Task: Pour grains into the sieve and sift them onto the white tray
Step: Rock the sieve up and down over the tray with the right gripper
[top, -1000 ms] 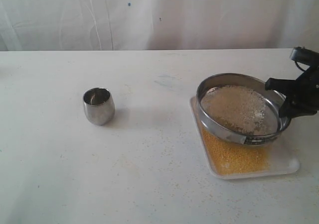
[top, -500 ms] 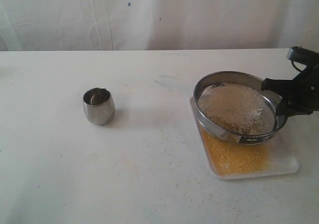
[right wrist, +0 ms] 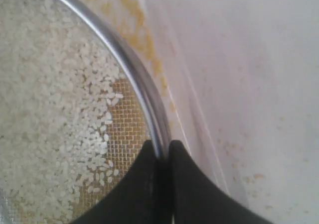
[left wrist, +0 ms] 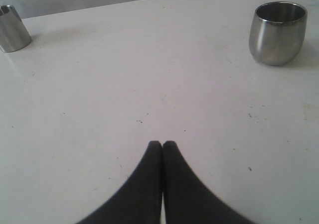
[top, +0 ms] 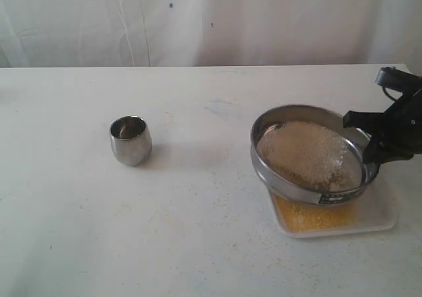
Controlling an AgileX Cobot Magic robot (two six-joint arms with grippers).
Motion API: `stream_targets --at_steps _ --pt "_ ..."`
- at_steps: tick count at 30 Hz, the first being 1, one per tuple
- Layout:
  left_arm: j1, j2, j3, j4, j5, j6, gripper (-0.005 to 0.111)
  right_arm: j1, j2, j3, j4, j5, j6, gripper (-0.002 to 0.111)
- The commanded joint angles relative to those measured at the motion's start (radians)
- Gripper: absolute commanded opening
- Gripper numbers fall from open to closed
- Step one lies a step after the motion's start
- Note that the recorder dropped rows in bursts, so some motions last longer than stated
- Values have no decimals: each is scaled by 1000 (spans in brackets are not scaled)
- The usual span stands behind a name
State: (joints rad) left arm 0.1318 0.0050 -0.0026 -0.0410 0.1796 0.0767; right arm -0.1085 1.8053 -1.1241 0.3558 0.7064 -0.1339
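The round steel sieve (top: pixel 306 155) hangs tilted over the white tray (top: pixel 379 214), its low side toward the front right. My right gripper (top: pixel 362 138) is shut on the sieve's right rim (right wrist: pixel 149 109), one finger inside and one outside. Pale whitish grains (right wrist: pixel 50 84) lie on the mesh. Fine yellow grains (top: pixel 310 216) cover the tray under the sieve. My left gripper (left wrist: pixel 162 144) is shut with nothing in it, low over bare table; it does not show in the exterior view.
A small steel cup (top: pixel 130 140) stands alone at the table's left-middle; it also shows in the left wrist view as the cup (left wrist: pixel 277 32). Another steel cup (left wrist: pixel 11 29) sits at that view's edge. Scattered grains dot the table round the tray.
The sieve has slid left across the tray with my right gripper and tilts the same way as before. The left gripper has not moved.
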Motion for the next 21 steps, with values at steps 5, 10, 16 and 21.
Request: stream_targets --at_steps 5,10,16,21 --pt "-5 -5 3 -6 7 -2 0 -3 -20 -2 6 66 16 0" --pt "-5 -5 3 -6 7 -2 0 -3 -18 9 12 -139 -38 0" --pt "-5 -5 3 -6 7 -2 0 -3 -29 16 27 72 -66 0" --pt "-5 -5 3 -6 7 -2 0 -3 -35 19 47 -91 -53 0"
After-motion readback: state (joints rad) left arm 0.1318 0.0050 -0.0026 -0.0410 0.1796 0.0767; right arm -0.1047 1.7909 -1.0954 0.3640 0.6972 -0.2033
